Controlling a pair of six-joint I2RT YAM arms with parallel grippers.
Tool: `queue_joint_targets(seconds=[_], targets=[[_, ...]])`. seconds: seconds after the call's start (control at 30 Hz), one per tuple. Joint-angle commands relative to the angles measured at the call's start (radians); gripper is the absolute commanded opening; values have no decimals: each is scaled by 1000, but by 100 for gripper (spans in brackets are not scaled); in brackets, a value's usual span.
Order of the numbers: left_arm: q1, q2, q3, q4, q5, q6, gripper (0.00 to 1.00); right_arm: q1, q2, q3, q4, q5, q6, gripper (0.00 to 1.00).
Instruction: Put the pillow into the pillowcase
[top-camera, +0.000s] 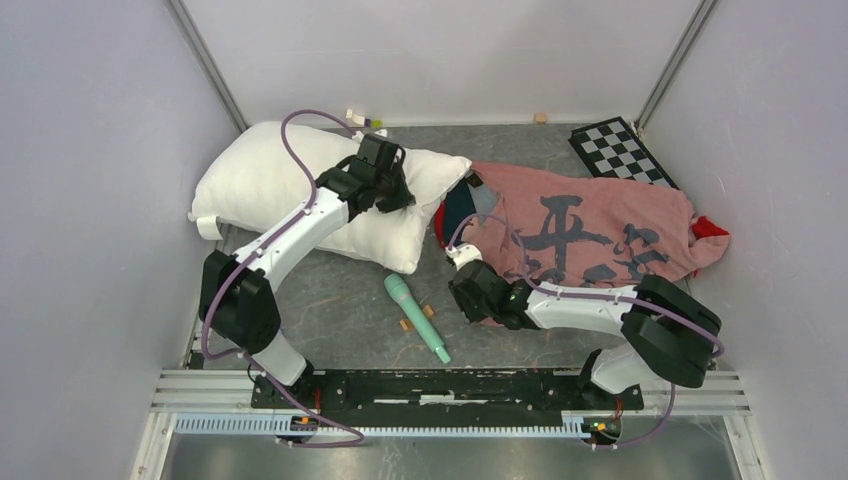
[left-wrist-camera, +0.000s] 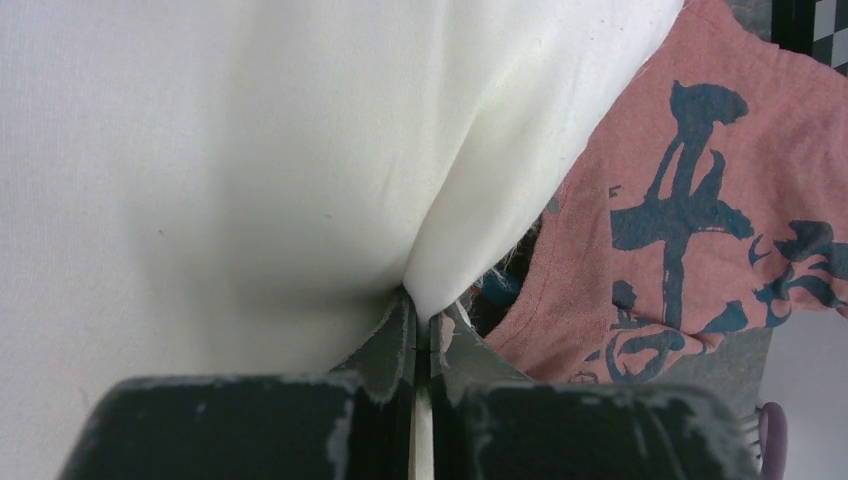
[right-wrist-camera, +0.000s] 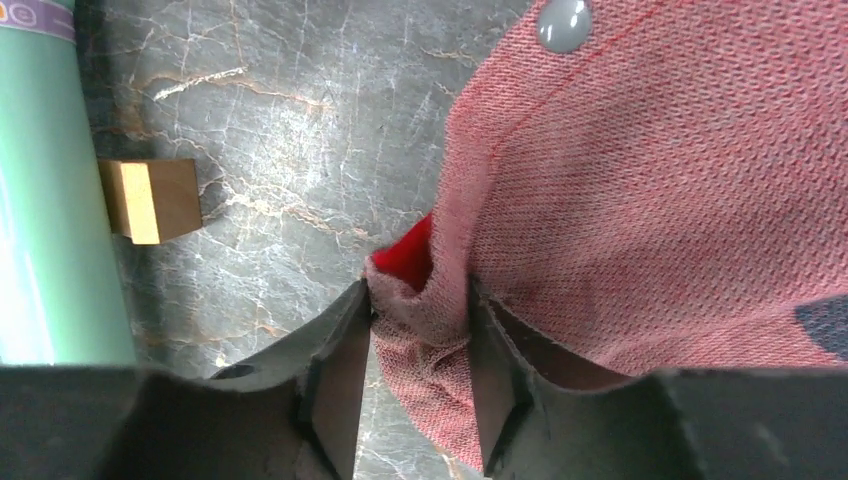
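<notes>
my left tool (left-wrist-camera: 422, 322) pinched tight on fold of pillow's right end, between corners, basically zero gap. my right tool (right-wrist-camera: 418, 300) clamped on pillowcase (top-camera: 590, 225) hem, fold of fabric between fingers. pillow sits back-left, close to left wall, its right corner meeting pillowcase mouth. pillowcase sprawls right, far end at right wall, checkerboard (top-camera: 620, 150) just behind. open surface (top-camera: 330, 300) front-middle, though green wand (top-camera: 417, 318) lies across it. count: one pillow, one pillowcase, one green wand, two wood blocks (top-camera: 405, 324) beside it.
</notes>
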Motion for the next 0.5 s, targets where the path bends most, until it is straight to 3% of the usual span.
queue_joint_targets(seconds=[0.0,0.13,0.27,0.47], targets=[[17,6,44,31,-20,32,2,6,-20,-11,-14,-26,15,32],[18,-6,33,25,-30,42,2,6,-174,4,-53,-98,-14,15],[21,-21,7,24,-37,45,2,18,-313,-37,-27,-262,-59,11],[20,-24,-8,37,-30,48,2,57,-332,-195,71,-446,-63,10]])
